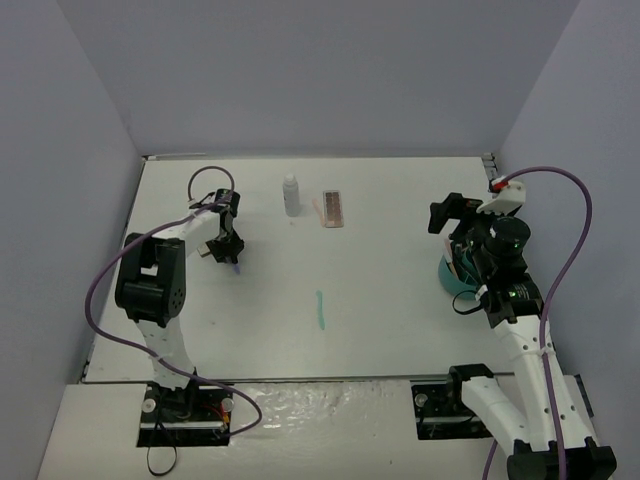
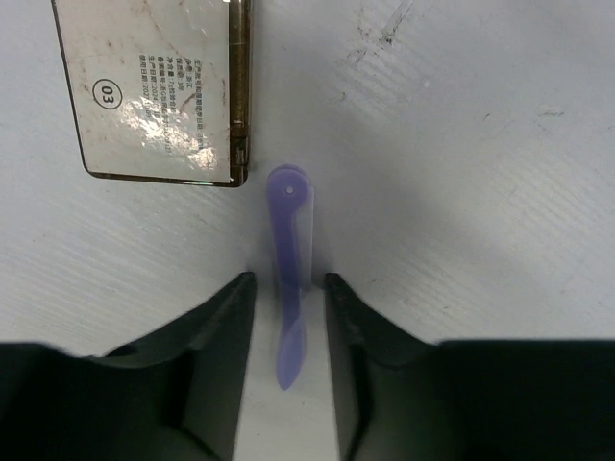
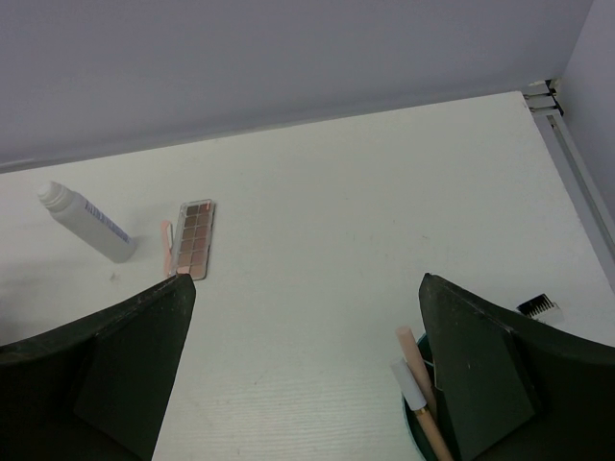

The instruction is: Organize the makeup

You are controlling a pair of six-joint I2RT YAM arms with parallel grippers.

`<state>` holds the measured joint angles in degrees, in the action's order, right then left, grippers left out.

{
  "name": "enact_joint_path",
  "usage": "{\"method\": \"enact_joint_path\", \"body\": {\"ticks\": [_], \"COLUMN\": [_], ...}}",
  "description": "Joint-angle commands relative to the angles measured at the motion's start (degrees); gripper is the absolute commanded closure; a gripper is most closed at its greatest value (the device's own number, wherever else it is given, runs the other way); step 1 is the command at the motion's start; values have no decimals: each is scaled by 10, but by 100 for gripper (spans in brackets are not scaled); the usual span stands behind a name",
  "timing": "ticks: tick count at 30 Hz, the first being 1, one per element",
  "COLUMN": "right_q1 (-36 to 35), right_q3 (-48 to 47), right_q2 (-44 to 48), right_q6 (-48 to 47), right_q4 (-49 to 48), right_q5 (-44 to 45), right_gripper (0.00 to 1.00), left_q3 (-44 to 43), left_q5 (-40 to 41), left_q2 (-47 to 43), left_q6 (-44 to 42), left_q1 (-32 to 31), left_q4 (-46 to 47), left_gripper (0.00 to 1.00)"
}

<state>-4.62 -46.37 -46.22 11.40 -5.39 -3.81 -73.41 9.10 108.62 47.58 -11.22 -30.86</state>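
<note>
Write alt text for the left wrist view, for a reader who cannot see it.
A thin purple stick lies on the white table between the left gripper's black fingers, which flank it closely without visibly touching. A flat palette, label side up and marked 03, lies at upper left.

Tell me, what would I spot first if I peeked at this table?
Probably the left tool, its black jaws standing either side of a purple stick lying on the white table, beside a flat palette flipped label-up. After that, a teal stick alone in the middle, and the right tool hanging wide open over a teal tub holding a few sticks.
</note>
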Motion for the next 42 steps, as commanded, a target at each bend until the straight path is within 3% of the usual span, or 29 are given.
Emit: {"method": "enact_joint_path", "body": {"ticks": [1, 7, 15, 19, 22, 25, 32, 42], "right_q1": [-6, -7, -8, -19, -47, -87, -167, -202], "right_q3": [-4, -8, -48, -79, -101, -116, -134, -128], "right_q2": [3, 1, -36, -75, -104, -131, -169, -195], "right_q6": [-9, -10, -17, 0, 7, 15, 45, 72], "right_q4": [-39, -36, -17, -16, -17, -22, -58, -101], "right_q5": [10, -11, -179, -321, -360, -361, -335, -300], "right_gripper": [0, 0, 0, 1, 4, 7, 15, 26], "left_q3": [1, 30, 90, 119, 124, 118, 70, 54], "left_q5": [2, -9, 1, -35, -86, -126, -159, -176], "left_q2": [5, -45, -234, -319, -363, -378, -366, -367], "left_q6": [11, -12, -166, -284, -329, -360, -404, -413], "left_q1": [1, -2, -84, -175, -219, -259, -348, -390], "left_q4": [0, 32, 153, 243, 294, 339, 350, 376], "left_gripper": [79, 99, 100, 100, 100, 100, 100, 100]}}
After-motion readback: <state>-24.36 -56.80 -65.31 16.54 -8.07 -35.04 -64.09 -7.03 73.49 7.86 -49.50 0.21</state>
